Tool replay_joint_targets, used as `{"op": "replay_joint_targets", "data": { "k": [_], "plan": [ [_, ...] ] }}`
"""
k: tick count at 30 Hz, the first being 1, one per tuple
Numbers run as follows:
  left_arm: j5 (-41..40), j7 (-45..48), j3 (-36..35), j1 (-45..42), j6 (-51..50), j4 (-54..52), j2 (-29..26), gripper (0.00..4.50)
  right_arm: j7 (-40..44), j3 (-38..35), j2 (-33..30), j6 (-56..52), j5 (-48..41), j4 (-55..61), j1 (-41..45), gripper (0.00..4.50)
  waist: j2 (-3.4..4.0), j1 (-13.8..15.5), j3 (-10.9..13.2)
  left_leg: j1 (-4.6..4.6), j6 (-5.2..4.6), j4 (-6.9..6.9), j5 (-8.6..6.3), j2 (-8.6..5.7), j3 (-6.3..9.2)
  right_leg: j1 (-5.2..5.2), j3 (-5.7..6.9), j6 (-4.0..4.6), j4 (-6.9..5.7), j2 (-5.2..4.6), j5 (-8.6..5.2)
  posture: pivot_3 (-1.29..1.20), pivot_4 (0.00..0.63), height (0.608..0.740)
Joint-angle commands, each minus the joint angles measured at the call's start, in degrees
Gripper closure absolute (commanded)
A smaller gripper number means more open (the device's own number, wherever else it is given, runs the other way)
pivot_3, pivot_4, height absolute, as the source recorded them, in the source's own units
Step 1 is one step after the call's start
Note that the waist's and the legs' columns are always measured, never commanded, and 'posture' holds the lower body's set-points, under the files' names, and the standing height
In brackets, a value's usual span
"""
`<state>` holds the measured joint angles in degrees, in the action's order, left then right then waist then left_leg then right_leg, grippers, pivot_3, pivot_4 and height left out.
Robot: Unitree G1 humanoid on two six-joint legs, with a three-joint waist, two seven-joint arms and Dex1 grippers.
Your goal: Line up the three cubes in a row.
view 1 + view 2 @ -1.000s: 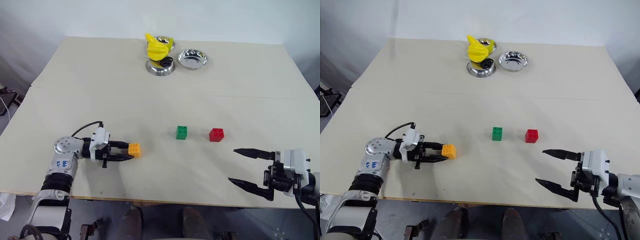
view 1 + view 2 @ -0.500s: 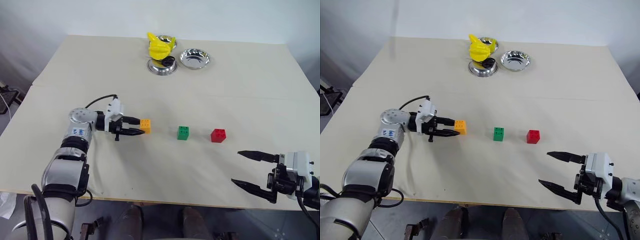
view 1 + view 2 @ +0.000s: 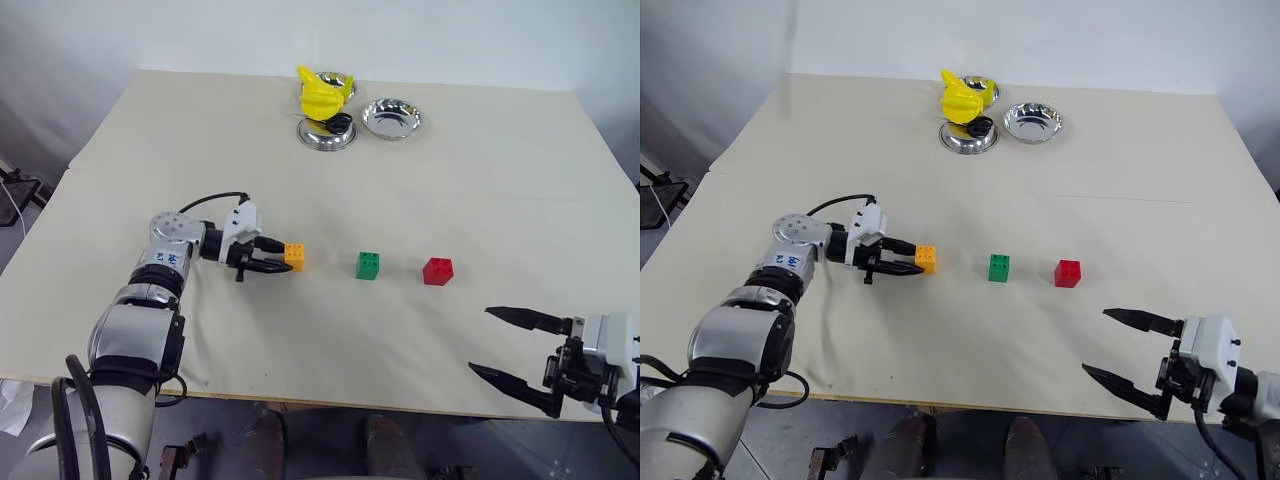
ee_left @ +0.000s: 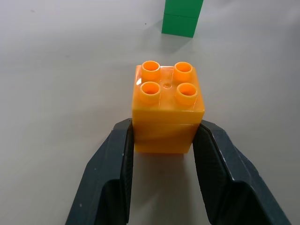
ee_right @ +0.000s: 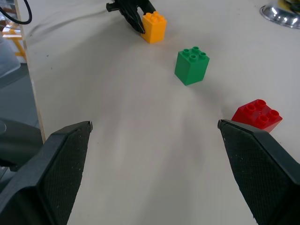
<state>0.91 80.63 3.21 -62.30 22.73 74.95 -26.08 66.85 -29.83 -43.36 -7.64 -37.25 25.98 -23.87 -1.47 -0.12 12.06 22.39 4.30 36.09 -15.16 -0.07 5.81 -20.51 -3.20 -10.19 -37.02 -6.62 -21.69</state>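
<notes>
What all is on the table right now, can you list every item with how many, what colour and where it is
orange cube: one, orange, left end of the cube line, clamped between the left gripper's fingers
green cube: one, green, middle of the line, standing free
red cube: one, red, right of the green one, standing free
steel bowls: three, silver, grouped at the table's far edge
yellow object: one, yellow, among the left bowls
small black object: one, black, in the nearest bowl; too small to identify
table: one, beige top
left gripper: black fingers, shut on the orange cube
right gripper: black fingers, open, over the table's near right edge, holding nothing
</notes>
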Motion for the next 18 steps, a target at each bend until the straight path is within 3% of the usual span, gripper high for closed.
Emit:
{"op": "replay_joint_targets", "data": {
  "k": [1,7,12,18],
  "plan": [
    [1.9,-1.6,0.0,-0.5,-1.2,0.9,-0.3,2.69,-0.5,-1.8,0.3,0.2,-1.3,2.1,-0.4,0.00,0.00,0.0,0.0,0.00,0.00,0.00,0.00,0.00,0.00,0.00,0.00,-0.01,0.00,0.00,0.00,0.00,0.150,0.740],
    [2.0,-2.6,-1.3,-0.7,0.0,0.7,-0.2,0.82,-0.4,-1.6,0.4,0.4,-1.4,1.8,-0.2,0.00,-0.03,0.0,0.0,0.03,0.00,-0.02,0.01,0.00,0.01,-0.04,0.00,-0.01,0.01,0.00,0.00,0.00,0.150,0.740],
    [1.1,-0.3,-2.7,0.3,0.8,0.1,-2.4,0.82,0.0,-0.8,0.5,0.7,-1.1,1.3,0.3,0.00,-0.03,-0.1,0.0,0.03,0.01,-0.03,0.01,0.00,0.01,-0.05,0.00,-0.01,0.01,0.00,0.00,0.00,0.150,0.740],
    [-4.1,11.2,-5.5,5.7,3.0,-4.1,-11.2,0.82,3.2,-3.5,-0.5,0.7,-2.2,-2.5,-0.4,0.00,-0.03,-0.9,0.0,0.02,0.02,-0.10,0.02,0.03,0.01,-0.08,0.00,0.00,0.00,0.02,0.00,0.00,0.150,0.740]
  ]
}}
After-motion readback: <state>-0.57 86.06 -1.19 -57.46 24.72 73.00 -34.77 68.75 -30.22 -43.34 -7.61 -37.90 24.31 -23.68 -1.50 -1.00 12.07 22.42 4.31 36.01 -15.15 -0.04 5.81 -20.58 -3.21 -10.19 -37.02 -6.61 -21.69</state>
